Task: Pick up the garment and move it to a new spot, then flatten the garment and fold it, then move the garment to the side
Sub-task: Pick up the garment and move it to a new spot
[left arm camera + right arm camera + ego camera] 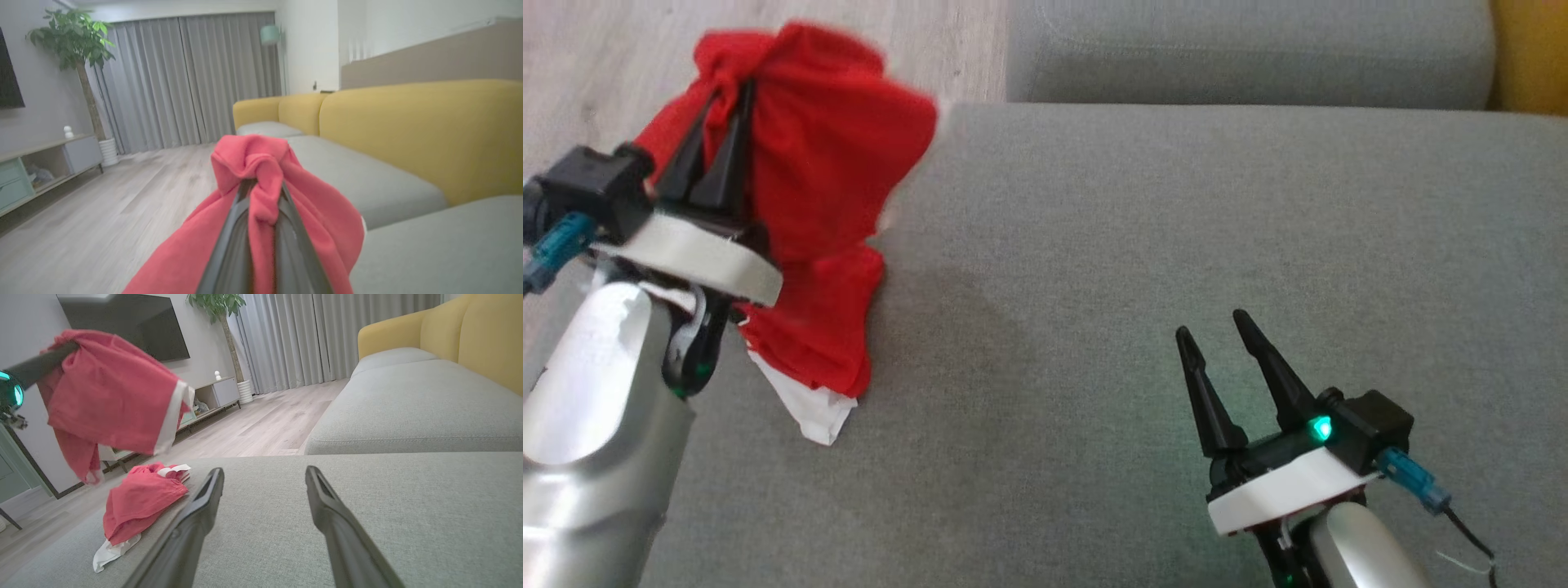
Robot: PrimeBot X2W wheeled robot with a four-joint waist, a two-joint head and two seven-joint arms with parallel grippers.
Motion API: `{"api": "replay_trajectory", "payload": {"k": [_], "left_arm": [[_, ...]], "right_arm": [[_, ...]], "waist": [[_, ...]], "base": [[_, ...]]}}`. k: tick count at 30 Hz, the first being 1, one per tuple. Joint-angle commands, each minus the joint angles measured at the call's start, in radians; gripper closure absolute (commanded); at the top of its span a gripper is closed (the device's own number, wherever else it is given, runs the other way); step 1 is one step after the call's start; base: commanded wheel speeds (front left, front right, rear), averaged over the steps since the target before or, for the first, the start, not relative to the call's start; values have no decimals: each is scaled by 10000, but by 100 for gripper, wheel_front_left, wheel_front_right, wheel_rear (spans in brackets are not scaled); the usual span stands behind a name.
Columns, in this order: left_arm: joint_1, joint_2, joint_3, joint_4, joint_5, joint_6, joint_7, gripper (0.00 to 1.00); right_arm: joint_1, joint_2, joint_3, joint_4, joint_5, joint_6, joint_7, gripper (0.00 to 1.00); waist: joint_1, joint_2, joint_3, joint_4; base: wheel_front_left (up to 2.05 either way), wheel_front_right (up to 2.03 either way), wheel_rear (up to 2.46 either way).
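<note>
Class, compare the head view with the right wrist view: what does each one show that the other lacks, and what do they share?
Head view: the left arm's pale forearm and the green light at the base of the right gripper. Right wrist view: a television, a potted plant, grey curtains and the sofa's yellow backrest. Shared: the red garment held up by the left gripper, another red garment resting on the grey cushion; the right gripper, open; and the wooden floor.
</note>
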Motion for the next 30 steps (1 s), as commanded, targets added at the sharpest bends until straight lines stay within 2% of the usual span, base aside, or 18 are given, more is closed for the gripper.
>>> {"api": "replay_trajectory", "payload": {"k": [1,9,16,22,30], "left_arm": [[-665,345,552,-901,-110,124,-112,100],[-378,288,247,-2617,-189,279,626,100],[13,117,-262,-3531,-226,373,1258,100],[218,-336,-1027,-3747,-166,359,1629,100],[-95,-922,-1912,-3048,233,287,1572,100]], "right_arm": [[-115,-12,165,-256,88,-7,-111,0],[42,-12,130,-261,238,-7,-111,0],[35,-12,53,-323,373,-7,-111,0],[-184,-12,-20,-450,430,-7,-111,0],[-556,-12,-16,-776,598,-7,-111,0]], "waist": [[1,0,-211,2],[1,0,-452,-195],[1,0,-477,-757],[1,0,-187,-1804],[1,0,557,-3744]], "base": [[0,0,0],[0,0,0],[0,0,0],[0,0,0],[0,0,0]]}}
